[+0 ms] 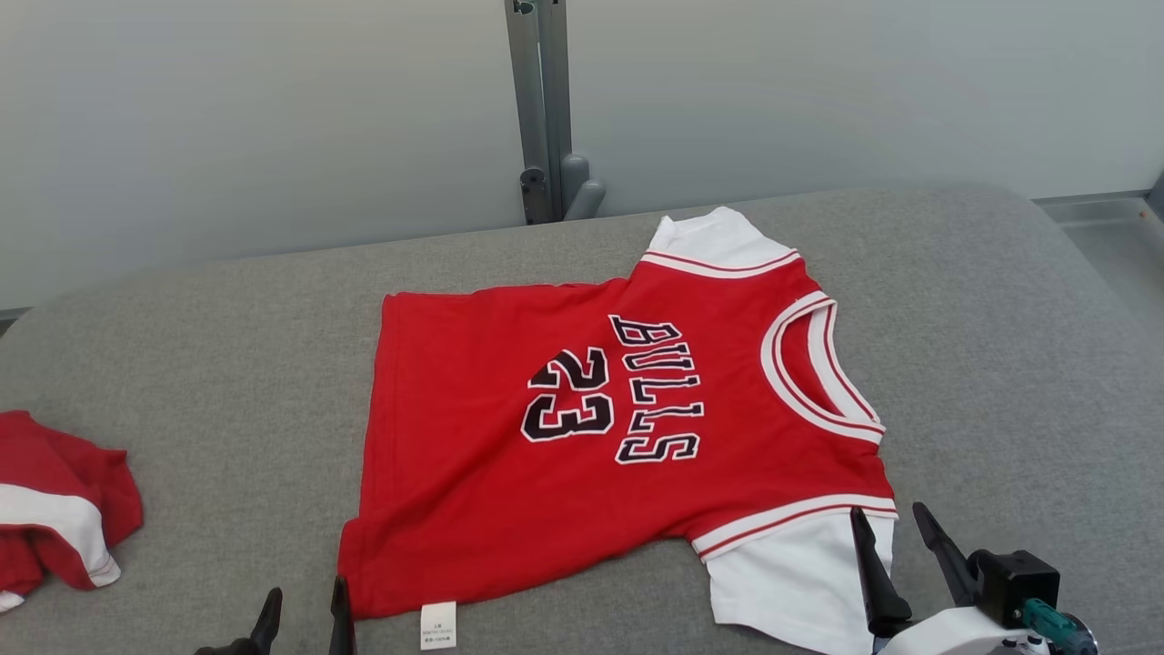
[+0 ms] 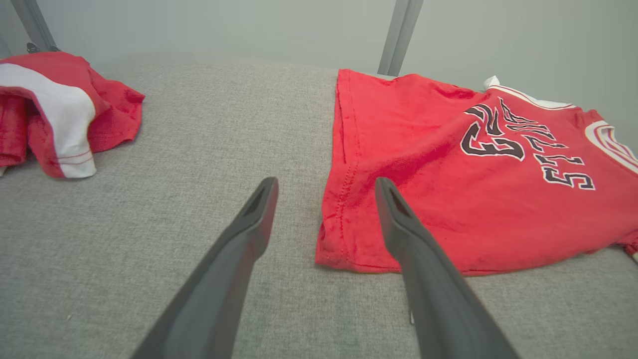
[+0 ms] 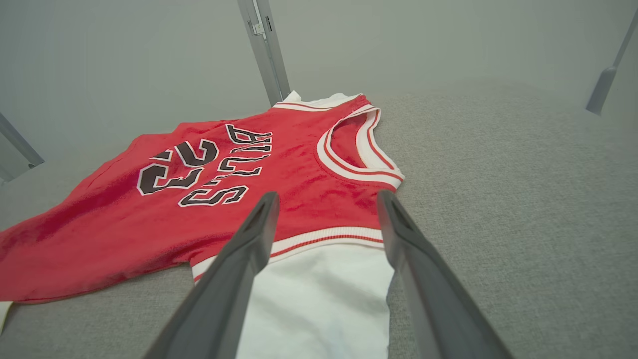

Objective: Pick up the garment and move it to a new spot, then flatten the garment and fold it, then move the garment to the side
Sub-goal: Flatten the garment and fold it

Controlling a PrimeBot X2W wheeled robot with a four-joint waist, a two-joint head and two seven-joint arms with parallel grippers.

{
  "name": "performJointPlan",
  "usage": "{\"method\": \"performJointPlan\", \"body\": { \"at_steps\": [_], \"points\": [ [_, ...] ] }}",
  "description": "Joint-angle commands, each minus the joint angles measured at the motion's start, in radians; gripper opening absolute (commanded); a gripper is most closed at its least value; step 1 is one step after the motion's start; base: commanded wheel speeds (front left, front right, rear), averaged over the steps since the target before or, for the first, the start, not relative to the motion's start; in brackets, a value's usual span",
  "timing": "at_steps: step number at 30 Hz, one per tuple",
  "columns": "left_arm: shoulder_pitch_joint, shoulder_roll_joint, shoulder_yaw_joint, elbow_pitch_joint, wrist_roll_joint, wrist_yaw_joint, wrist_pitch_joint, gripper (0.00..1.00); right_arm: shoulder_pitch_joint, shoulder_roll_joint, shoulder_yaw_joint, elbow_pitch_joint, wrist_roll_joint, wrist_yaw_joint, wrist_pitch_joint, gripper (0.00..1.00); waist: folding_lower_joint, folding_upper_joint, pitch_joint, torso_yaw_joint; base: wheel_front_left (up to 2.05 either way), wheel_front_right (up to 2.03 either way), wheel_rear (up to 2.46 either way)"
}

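The garment point(image 1: 509, 482) is a red jersey with white sleeves, black "BULLS 23" lettering and a white-trimmed neck. It lies spread flat on the grey padded table point(image 1: 227, 364), neck toward the right. My left gripper point(image 1: 305, 605) hangs open at the jersey's near left hem corner point(image 2: 339, 249), nothing between its fingers. Over the near white sleeve point(image 3: 319, 299) my right gripper point(image 1: 891, 528) is open too, its fingers point(image 3: 249, 249) spread near the striped band where the sleeve meets the red body. A small white label point(image 1: 438, 625) sticks out at the near hem.
A second red and white garment point(image 1: 55, 509) lies crumpled at the table's left edge; it is also in the left wrist view point(image 2: 60, 109). A grey metal post point(image 1: 544, 109) rises behind the table against a pale wall. Bare grey table surrounds the jersey.
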Motion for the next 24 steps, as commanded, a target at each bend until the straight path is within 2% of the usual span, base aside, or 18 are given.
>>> {"method": "performJointPlan", "body": {
  "at_steps": [1,14,24],
  "points": [
    [0.004,0.004,-0.003,0.007,-0.01,0.003,-0.001,1.0,0.01,-0.001,0.0,0.0,-0.006,0.0,0.0,1.0,0.0,0.0,0.009,0.001,0.0,0.0,0.0],
    [-0.069,0.004,-0.043,0.125,-0.065,-0.015,-0.001,1.0,-0.028,-0.013,0.028,0.112,-0.015,0.0,0.0,1.0,0.0,0.0,0.095,-0.007,0.0,0.0,0.0],
    [-0.119,0.004,-0.031,0.165,-0.103,-0.028,-0.001,1.0,-0.065,-0.027,0.039,0.115,0.002,-0.001,0.0,1.0,0.0,0.0,0.148,-0.038,0.0,0.0,0.0]
  ]
}}
